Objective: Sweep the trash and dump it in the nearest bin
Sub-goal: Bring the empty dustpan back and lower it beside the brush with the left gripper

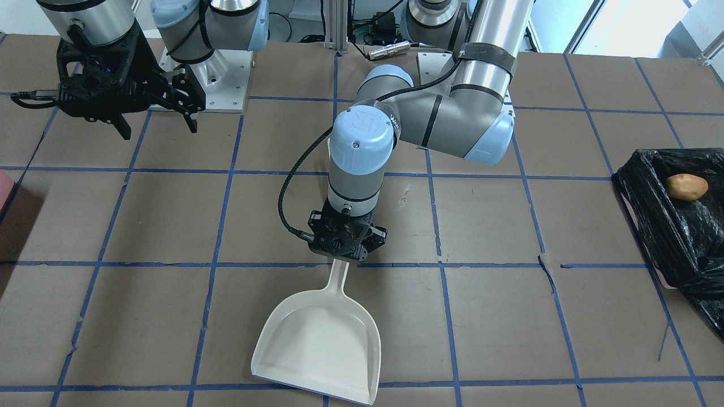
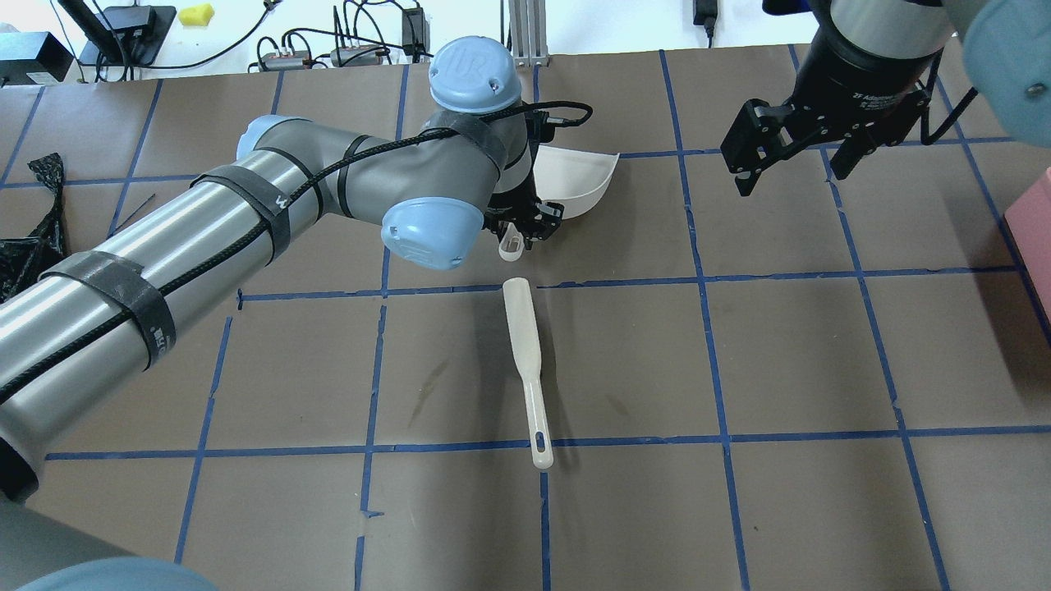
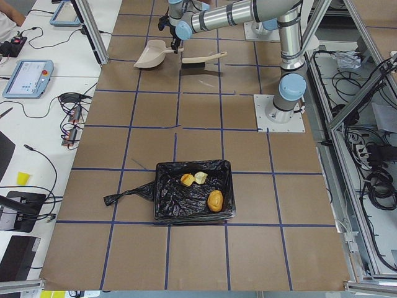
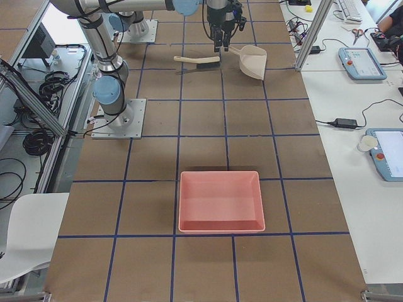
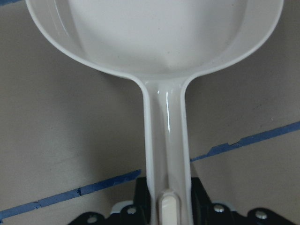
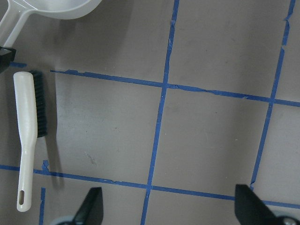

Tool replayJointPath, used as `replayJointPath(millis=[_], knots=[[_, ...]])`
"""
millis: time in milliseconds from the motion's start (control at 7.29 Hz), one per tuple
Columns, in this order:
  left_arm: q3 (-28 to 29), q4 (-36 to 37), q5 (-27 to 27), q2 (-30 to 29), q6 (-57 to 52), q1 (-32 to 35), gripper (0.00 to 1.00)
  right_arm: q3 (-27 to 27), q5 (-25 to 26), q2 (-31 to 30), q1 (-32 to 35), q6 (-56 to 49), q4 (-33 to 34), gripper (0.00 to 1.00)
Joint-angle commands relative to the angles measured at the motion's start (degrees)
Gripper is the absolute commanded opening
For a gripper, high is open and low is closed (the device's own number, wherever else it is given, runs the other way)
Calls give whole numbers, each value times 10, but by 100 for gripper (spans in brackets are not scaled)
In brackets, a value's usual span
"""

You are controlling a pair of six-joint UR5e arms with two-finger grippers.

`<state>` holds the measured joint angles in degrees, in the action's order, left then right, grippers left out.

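The trash lies inside the bin point(image 3: 170, 202), which is lined with a black bag: a brown potato-like lump point(image 3: 215, 200), an orange chunk point(image 3: 187, 180) and a pale-yellow chunk point(image 3: 201, 177). The lump point(image 1: 686, 187) also shows in the bin point(image 1: 650, 195) at the front view's right edge. My left gripper point(image 1: 346, 255) is shut on the handle of a white dustpan point(image 1: 317, 339) that rests on the table with nothing in it. My right gripper point(image 2: 792, 179) is open and empty, above the table and apart from everything.
A white brush with black bristles point(image 2: 525, 361) lies on the table just behind the dustpan's handle. A pink tray without a bag point(image 4: 220, 201) sits at the table's right end. Blue tape lines grid the brown table.
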<state>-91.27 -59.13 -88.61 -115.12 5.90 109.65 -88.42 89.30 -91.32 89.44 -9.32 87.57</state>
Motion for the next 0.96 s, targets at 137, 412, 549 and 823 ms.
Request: replayJointPath(millis=[137,412,549,823], knots=[[1,-28,0,27,22,-7,100,-1,0,1,-1,0,-1,100],[11,-83,5,63,10,-46,100,-1,-1,1,-2,0,-1,100],[23,-129,8,83,-17,-77,100,-1,-1,1,-2,0,-3,100],[26,-211,8,147,-64,-120,100,-1,-3,0,-1,0,-2,100]])
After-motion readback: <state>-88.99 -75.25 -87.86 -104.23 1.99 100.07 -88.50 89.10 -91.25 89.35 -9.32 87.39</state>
